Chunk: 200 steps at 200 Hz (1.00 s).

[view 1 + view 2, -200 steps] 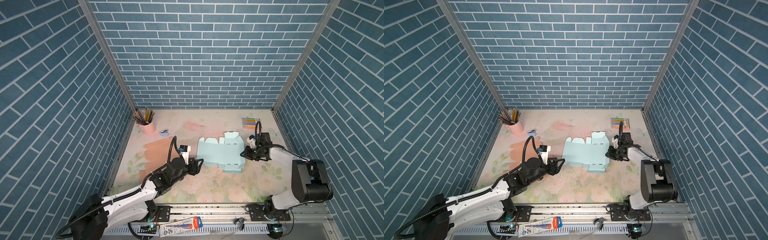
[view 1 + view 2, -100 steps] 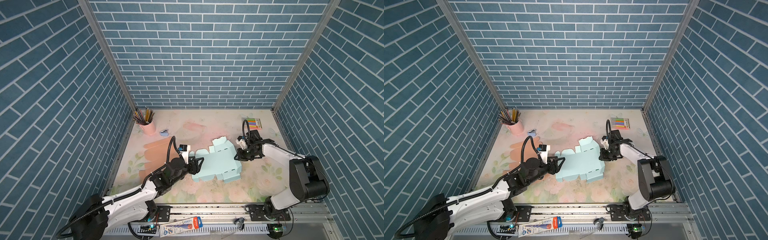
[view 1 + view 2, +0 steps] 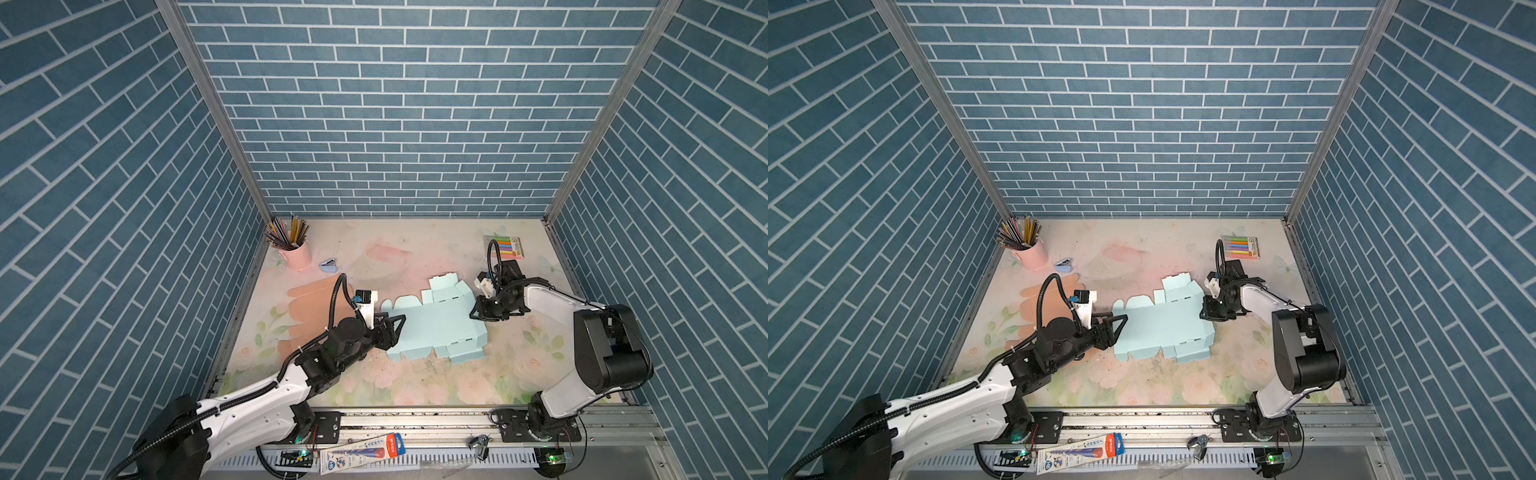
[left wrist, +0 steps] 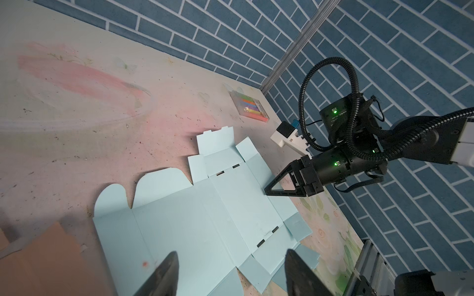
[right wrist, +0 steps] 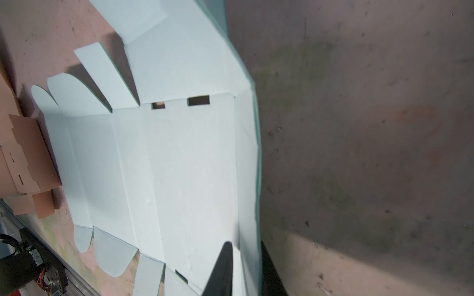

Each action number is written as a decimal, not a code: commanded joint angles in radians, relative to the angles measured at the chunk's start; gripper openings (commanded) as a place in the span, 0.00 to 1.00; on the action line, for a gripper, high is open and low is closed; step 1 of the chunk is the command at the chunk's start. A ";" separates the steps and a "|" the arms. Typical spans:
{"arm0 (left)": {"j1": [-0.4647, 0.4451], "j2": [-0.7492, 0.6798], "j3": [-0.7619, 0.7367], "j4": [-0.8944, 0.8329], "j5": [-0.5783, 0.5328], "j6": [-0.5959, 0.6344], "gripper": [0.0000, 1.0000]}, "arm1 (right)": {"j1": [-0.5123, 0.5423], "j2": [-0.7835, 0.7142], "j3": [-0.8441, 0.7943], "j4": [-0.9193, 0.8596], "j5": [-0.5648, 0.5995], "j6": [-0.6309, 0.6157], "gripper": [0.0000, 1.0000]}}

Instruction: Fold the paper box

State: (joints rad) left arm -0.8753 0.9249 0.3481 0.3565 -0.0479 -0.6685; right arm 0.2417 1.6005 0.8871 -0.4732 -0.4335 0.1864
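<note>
The paper box (image 3: pixel 436 328) (image 3: pixel 1163 328) is a light blue flat cut-out lying unfolded on the table, its rounded flaps toward the left arm. My left gripper (image 3: pixel 398 323) (image 3: pixel 1120 323) (image 4: pixel 230 256) is open and well above the box's left edge, with nothing between its fingers. My right gripper (image 3: pixel 476 313) (image 3: pixel 1202 313) (image 5: pixel 245 247) is at the box's right edge. Its jaws stand slightly apart, and the raised edge flap (image 5: pixel 248 179) runs between them. The left wrist view shows the right gripper (image 4: pixel 268 192) tip-down on that edge.
A pink cup of pencils (image 3: pixel 293 249) and a blue stapler (image 3: pixel 328 266) stand at the back left. A marker pack (image 3: pixel 505 246) lies at the back right. An orange cardboard cut-out (image 3: pixel 316 307) lies left of the box, under the left arm. A metal rail (image 3: pixel 415 419) runs along the front.
The right gripper has dragged the paper box left toward the left gripper, turning it slightly, and its jaws have parted a little. The left arm has stayed still.
</note>
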 commanded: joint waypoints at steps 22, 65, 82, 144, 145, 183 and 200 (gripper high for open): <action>0.007 0.030 0.008 0.013 0.011 0.003 0.69 | -0.017 -0.040 -0.033 0.057 0.010 0.030 0.15; 0.007 0.073 0.033 0.017 0.026 0.009 0.70 | -0.018 -0.043 -0.043 0.068 0.015 0.024 0.02; 0.007 0.087 0.046 0.012 0.038 0.016 0.70 | -0.017 -0.055 -0.040 0.057 0.020 0.010 0.00; 0.082 0.234 0.163 -0.025 0.235 0.061 0.34 | 0.126 -0.161 0.030 -0.094 0.176 -0.051 0.00; 0.084 0.238 0.166 -0.026 0.238 0.062 0.33 | 0.127 -0.163 0.030 -0.095 0.176 -0.051 0.00; 0.117 0.387 0.309 -0.066 0.296 0.126 0.01 | 0.199 -0.224 0.026 -0.123 0.214 -0.041 0.00; 0.139 0.469 0.356 -0.021 0.355 0.117 0.00 | 0.239 -0.259 0.015 -0.107 0.219 -0.050 0.00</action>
State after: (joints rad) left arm -0.7658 1.3102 0.6426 0.3065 0.2138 -0.5751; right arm 0.4347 1.3956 0.8948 -0.5465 -0.2562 0.1814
